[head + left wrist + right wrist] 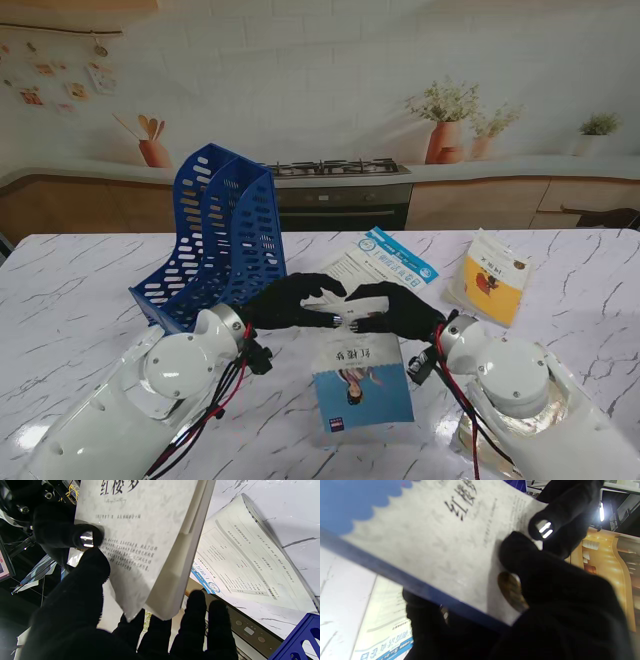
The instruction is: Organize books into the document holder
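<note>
A blue-and-white book with black Chinese characters hangs above the table in front of me, gripped by its far edge. My left hand and right hand, both in black gloves, are at that edge side by side, the right shut on it and the left still closing, thumbs on the cover. The blue document holder stands to the left of my left hand, its slots showing nothing inside. A white and blue booklet lies flat just beyond the hands. A yellow and white book lies farther right.
The white marble table stretches out around the books. A kitchen backdrop with a stove runs behind the table's far edge. The holder's blue corner shows in the left wrist view.
</note>
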Available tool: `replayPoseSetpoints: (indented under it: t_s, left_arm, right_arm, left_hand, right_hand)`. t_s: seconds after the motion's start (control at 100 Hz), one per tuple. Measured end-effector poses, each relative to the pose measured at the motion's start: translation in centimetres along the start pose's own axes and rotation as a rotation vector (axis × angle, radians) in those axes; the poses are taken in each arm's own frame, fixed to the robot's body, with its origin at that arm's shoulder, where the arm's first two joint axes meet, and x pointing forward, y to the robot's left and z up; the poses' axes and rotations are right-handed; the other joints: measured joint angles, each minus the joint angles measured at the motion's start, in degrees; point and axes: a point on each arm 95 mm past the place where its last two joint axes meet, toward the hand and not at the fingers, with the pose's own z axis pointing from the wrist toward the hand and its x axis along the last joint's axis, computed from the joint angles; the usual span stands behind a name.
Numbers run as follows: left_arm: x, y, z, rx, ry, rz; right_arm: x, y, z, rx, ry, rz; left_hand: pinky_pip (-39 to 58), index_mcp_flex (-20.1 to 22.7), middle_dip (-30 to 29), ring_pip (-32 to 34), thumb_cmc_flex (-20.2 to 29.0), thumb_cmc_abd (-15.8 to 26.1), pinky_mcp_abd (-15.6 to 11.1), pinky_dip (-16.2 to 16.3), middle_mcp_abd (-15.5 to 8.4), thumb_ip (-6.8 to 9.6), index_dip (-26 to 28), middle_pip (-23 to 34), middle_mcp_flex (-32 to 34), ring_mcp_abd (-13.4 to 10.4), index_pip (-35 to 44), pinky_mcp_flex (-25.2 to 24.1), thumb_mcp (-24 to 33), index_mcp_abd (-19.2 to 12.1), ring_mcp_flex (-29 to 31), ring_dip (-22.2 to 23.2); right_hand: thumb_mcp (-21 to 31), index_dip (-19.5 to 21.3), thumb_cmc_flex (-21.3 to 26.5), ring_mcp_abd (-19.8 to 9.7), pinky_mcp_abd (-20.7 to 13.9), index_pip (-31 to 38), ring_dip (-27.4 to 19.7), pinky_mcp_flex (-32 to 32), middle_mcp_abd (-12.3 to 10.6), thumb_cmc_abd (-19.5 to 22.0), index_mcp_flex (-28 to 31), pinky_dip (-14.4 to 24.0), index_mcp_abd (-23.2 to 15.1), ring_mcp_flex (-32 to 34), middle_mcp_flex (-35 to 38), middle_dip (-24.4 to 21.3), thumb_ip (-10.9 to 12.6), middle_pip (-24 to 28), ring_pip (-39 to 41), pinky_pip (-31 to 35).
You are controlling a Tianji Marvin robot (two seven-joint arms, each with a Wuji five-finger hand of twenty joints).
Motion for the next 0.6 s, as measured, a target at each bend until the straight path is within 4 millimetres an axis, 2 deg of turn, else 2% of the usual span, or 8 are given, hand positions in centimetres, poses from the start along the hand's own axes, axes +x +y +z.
replayPoseSetpoints:
  t_s: [0.09, 0.22, 0.35, 0.45, 0.47, 0.52, 0.53, 0.6]
  left_arm:
    - [-0.2, 0.1, 0.0, 0.002, 0.009, 0.002]
    - [-0.4, 0.2, -0.2, 0.003, 0.009, -0.021]
    - [-0.5, 0.4, -0.3, -0.005, 0.008, -0.027]
    - [-0.7, 0.6, -0.1, -0.002, 0.010, -0.045]
    - [-0.7, 0.7, -0.1, 0.002, 0.014, -0.049]
    - [-0.8, 0.8, 0.1, 0.028, 0.028, -0.054]
    - [-0.9, 0.8, 0.1, 0.036, 0.032, -0.055]
    - [-1.1, 1.0, 0.3, 0.083, 0.056, -0.066]
  right_arm:
    - [0.3, 0.1, 0.2, -0.001, 0.007, -0.017]
    - [0.5, 0.2, 0.6, -0.003, 0.015, -0.027]
    - [0.7, 0.4, 0.9, -0.001, 0.020, -0.032]
    - [0.7, 0.5, 1.0, 0.002, 0.020, -0.036]
    - [0.7, 0.5, 1.1, 0.003, 0.020, -0.038]
    - [0.7, 0.5, 1.1, 0.004, 0.021, -0.041]
    - [0.8, 0.5, 1.2, 0.004, 0.021, -0.042]
    - [0.8, 0.6, 1.3, -0.003, 0.023, -0.048]
  left_hand:
    - [9.1, 1.2, 5.8, 9.7, -0.6, -1.8, -0.7, 4.3, -1.4, 0.02, 5.6, 7.1, 6.5, -2.8, 8.3, 6.8, 3.3, 0.0, 8.6, 7.2]
    - [19.8, 1.2, 10.3, 20.3, -0.6, -2.0, -0.8, 9.4, -2.0, 0.02, 11.2, 13.7, 9.9, -4.9, 17.9, 14.7, 5.3, -0.1, 15.5, 14.3]
    - [33.0, 1.9, 15.3, 32.7, -0.5, -4.1, -1.5, 13.1, -2.9, -0.06, 17.0, 20.7, 15.7, -8.9, 27.7, 27.6, 6.3, -2.9, 23.9, 21.0]
    - [43.3, 3.9, 18.9, 41.0, 2.2, -5.7, -4.5, 11.9, -4.5, -0.09, 18.3, 26.2, 21.6, -12.3, 37.2, 38.9, 4.4, -6.3, 31.6, 22.9]
    - [45.9, 5.1, 20.0, 43.0, 3.2, -6.3, -5.9, 9.8, -5.1, -1.25, 18.3, 27.4, 24.0, -13.4, 39.4, 42.5, 4.4, -7.0, 34.4, 22.9]
    - [50.7, 7.9, 21.2, 47.5, 2.9, -8.5, -8.9, 4.6, -6.6, -1.42, 18.2, 30.1, 29.2, -16.2, 43.6, 51.2, 5.1, -8.5, 41.3, 21.7]
    - [51.2, 8.4, 21.3, 48.2, 2.8, -9.1, -9.3, 3.7, -6.9, -2.27, 18.2, 30.4, 30.1, -16.4, 44.2, 52.5, 5.4, -8.6, 42.2, 21.6]
    - [53.9, 10.7, 21.3, 52.2, 2.7, -11.3, -11.0, 1.6, -8.9, -3.03, 16.9, 31.3, 34.0, -17.6, 46.6, 56.4, 7.3, -9.2, 45.3, 20.9]
  right_hand:
    - [-0.1, 0.0, 0.0, 0.0, 0.0, 0.0, 0.0, -0.1, -0.1, 0.0, 0.0, 0.1, 0.0, 0.0, 0.0, 0.3, 0.0, 0.0, 0.5, 0.5]
    - [-0.1, 0.1, 0.0, 0.0, 0.0, 0.0, 0.1, -0.3, -0.2, 0.0, 0.0, 0.5, 0.0, 0.0, 0.0, 0.7, 0.0, 0.0, 0.6, 0.5]
    - [-0.2, 0.5, 0.0, 0.0, 0.0, 0.0, 0.8, -0.6, -0.4, 0.0, 0.1, 0.6, 0.0, -0.1, 0.0, 0.8, 0.0, 0.0, 1.3, 0.5]
    - [-0.5, 0.5, 0.0, 0.0, 0.0, 0.0, 0.8, -1.0, -0.7, 0.0, 0.7, 0.7, -1.3, -0.2, 0.0, 0.9, 0.0, 0.0, 1.7, 0.5]
    - [-0.5, 0.6, 0.0, 0.0, 0.0, 0.0, 0.8, -1.0, -0.8, 0.0, 0.7, 0.7, -1.4, -0.2, 0.0, 0.9, 0.0, 0.0, 1.9, 0.5]
    - [-0.7, 0.7, 0.0, 0.0, 0.0, 0.0, 0.8, -1.1, -1.0, 0.0, 0.7, 0.7, -1.8, -0.7, 0.0, 0.9, 0.0, -0.1, 2.6, 0.5]
    - [-0.7, 0.7, 0.0, 0.0, 0.0, 0.0, 0.8, -1.2, -1.0, 0.0, 0.7, 0.7, -1.8, -0.7, 0.0, 0.9, 0.0, -0.1, 2.6, 0.5]
    - [-0.7, 0.7, 0.0, -0.1, 0.0, 0.0, 0.9, -1.3, -1.1, 0.0, 0.8, 0.7, -2.2, -0.7, 0.0, 0.8, 0.0, -0.3, 2.6, 0.6]
